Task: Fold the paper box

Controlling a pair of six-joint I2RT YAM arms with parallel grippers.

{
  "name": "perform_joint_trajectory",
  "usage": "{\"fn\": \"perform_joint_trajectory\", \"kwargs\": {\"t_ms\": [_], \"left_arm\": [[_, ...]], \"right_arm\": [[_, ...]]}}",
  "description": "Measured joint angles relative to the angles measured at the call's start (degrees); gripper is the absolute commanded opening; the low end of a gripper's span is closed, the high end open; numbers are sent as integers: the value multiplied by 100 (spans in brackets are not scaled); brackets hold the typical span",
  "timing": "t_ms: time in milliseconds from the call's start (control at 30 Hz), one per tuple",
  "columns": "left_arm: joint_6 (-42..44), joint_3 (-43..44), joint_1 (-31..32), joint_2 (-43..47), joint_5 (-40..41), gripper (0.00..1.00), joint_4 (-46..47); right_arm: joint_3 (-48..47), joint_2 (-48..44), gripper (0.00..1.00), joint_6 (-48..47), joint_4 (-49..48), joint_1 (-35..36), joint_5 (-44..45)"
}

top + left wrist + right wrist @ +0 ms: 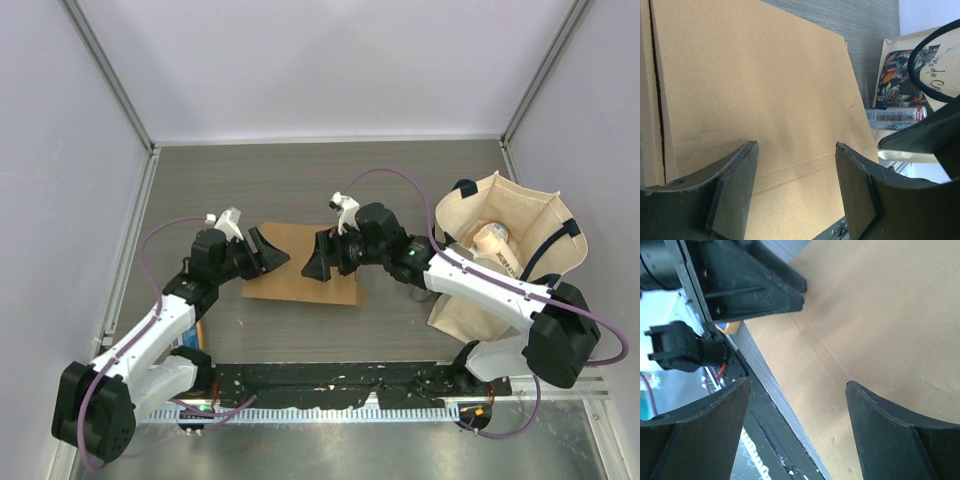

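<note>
The paper box, a plain brown corrugated cardboard piece, lies flat on the grey wood-grain table, just left of centre in the overhead frame. Its surface shows pressed crease lines. In the left wrist view the paper box fills most of the frame, with a dark slit running down the cardboard near the left edge. In the right wrist view the paper box takes up the upper right, a crease crossing it diagonally.

I see the left gripper over the box's left edge, pointing toward the centre of the frame. On its own camera the left gripper has its two dark fingers spread wide with only bare cardboard between them, so it grips nothing. The right gripper faces it from the right side of the box, the two near each other over the cardboard. On its own camera the right gripper is likewise spread wide and holds nothing. Neither one's fingertips touch the cardboard.

At the right of the overhead frame stands a beige cloth tote bag with dark handles, partly behind the right arm. The left wrist view shows the tote bag at upper right, with a small can beside it.
</note>
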State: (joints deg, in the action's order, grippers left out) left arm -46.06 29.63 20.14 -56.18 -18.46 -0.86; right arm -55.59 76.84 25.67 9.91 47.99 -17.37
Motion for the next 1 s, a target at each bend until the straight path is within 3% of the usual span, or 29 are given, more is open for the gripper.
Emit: {"fn": "perform_joint_trajectory", "kwargs": {"t_ms": [133,300,467,733,1000], "left_arm": [[7,-138,0,214,39,67,-13],[2,-310,0,247,46,66,68],[-4,-632,0,308,50,66,131],[24,-710,0,369,81,67,144],[197,-111,0,437,26,68,-603]], "right_arm": [[0,-26,81,372,-127,-286,-323],[74,-103,61,741,-225,-503,-538],[841,-354,39,1132,-629,-769,-743],[1919,-361,30,1327,-984,-997,-844],[1659,-229,29,863,-492,-1043,-654]]}}
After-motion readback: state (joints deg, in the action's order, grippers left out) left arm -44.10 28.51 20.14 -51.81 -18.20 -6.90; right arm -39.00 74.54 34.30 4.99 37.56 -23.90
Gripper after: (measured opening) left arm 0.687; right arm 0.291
